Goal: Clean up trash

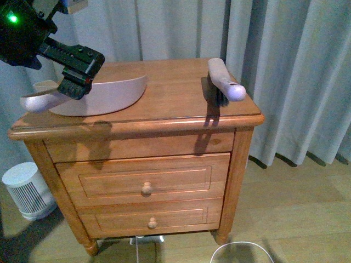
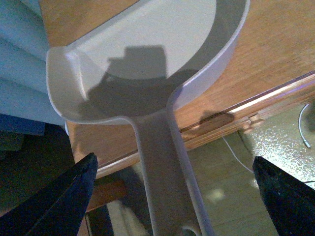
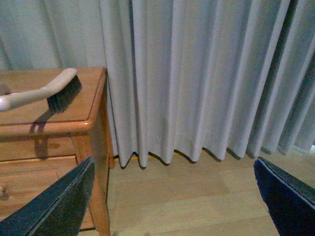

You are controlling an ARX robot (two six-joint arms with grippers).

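The left claw (image 2: 173,162) hangs released astride the dustpan (image 1: 109,96) handle at the nightstand (image 1: 175,93) left edge. The right claw (image 3: 173,164), released too, hangs off the nightstand's right side, beyond the brush (image 1: 225,79). No view shows the trash.

Dustpan (image 1: 109,96) lies left on the nightstand (image 1: 170,96), brush (image 1: 225,79) right.

One dustpan (image 1: 112,94), one brush (image 1: 225,80), one nightstand (image 1: 164,121), two drawer knobs (image 1: 146,189), one white floor appliance (image 1: 26,189).
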